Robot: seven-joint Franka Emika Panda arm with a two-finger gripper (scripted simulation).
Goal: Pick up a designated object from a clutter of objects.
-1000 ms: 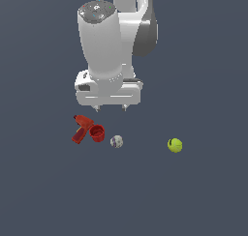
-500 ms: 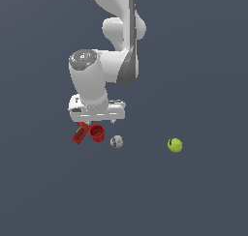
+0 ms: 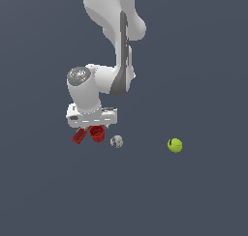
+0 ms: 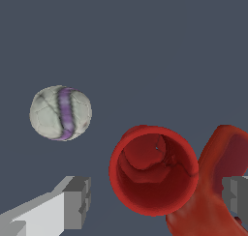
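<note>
Furthest toward the exterior view's left lies the red drill, tipped on the tabletop and half hidden under the arm's hand; in the wrist view its body presses right against the wall of the red cup, which is probably why the tool comes in so squarely over the cup rather than from the side; just right of the drill in the exterior view stands that red cup, the thing to be picked, upright with its mouth open to the wrist camera; the tool hangs directly above it with its fingers spread apart, one grey pad standing clear of the rim on the ball's side and the other pad showing over the drill, so the cup sits between them with nothing yet gripped; that second pad looks likely to meet the drill as it descends, which I judge the chief risk here; next to the right, near the cup but apart from it, rests the whitish ball with its purple stripe, far enough off not to hinder a closing finger; well apart at the exterior view's right sits the yellow-green tennis ball, out of the way of the work.
</note>
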